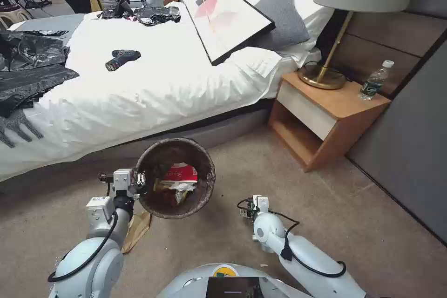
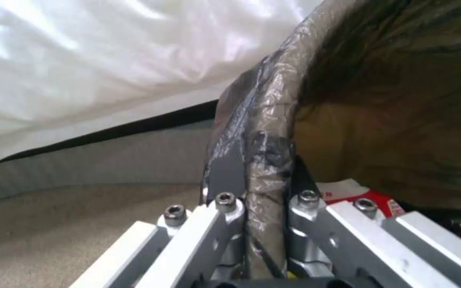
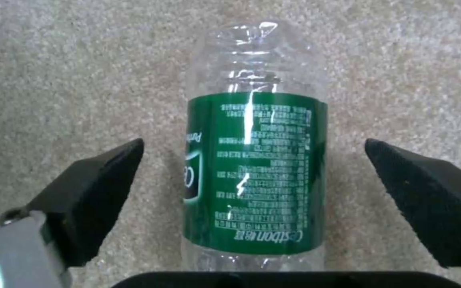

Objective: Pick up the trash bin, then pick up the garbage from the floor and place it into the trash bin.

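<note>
Clear bottle (image 3: 254,168), green label, flat on carpet (image 3: 81,80) between wide-open right fingers (image 3: 97,188), untouched. Left fingers (image 2: 225,176) clamped on bin (image 1: 205,167) rim.

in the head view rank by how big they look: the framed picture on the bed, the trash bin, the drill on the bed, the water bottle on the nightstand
1. Framed picture, largest.
2. Trash bin, held at its rim by the left end effector; it sits nearer the camera, which inflates it.
3. Drill and water bottle look about alike, so no ranking between them.
</note>
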### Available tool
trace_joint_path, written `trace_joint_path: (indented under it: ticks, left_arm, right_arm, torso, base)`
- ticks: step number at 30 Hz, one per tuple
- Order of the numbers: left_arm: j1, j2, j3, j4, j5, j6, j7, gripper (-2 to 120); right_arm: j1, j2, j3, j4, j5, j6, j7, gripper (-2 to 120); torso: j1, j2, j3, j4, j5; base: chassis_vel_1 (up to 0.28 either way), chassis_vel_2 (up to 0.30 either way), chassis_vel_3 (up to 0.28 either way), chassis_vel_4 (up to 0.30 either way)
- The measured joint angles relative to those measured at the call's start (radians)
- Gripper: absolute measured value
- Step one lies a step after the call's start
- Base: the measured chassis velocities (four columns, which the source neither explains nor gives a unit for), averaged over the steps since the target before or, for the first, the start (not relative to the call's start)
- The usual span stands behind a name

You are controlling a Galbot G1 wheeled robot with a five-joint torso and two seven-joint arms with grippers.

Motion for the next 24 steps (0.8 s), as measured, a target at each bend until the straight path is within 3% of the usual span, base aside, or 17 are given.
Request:
trace_joint_path:
  ticks: [3,16,20,24]
  left_arm:
    - [-0.003,0.001,0.001,0.004,0.000,-0.001,0.000,3]
    - [-0.011,0.004,0.002,0.012,-0.004,-0.002,0.002,3]
    - [-0.011,0.005,0.002,0.012,-0.006,-0.002,0.002,3]
    - [-0.011,0.006,0.002,0.012,-0.006,-0.002,0.002,3]
  right_arm:
    - [0.002,0.003,0.001,-0.009,0.000,0.003,-0.007,91]
    - [0.007,0.013,0.010,-0.043,0.002,0.019,-0.024,39]
    - [0.008,0.017,0.014,-0.046,0.003,0.021,-0.026,29]
    - [0.007,0.016,0.016,-0.043,0.004,0.022,-0.027,28]
  torso:
    - [0.000,0.000,0.000,0.0000,0.0000]
    - [0.000,0.000,0.000,-0.0001,-0.0001]
    - [0.000,0.000,0.000,-0.0001,-0.0002]
    - [0.000,0.000,0.000,0.0000,-0.0001]
  base:
    - [0.000,0.000,0.000,0.000]
    - [0.000,0.000,0.000,0.000]
    - [0.000,0.000,0.000,0.000]
    - [0.000,0.000,0.000,0.000]
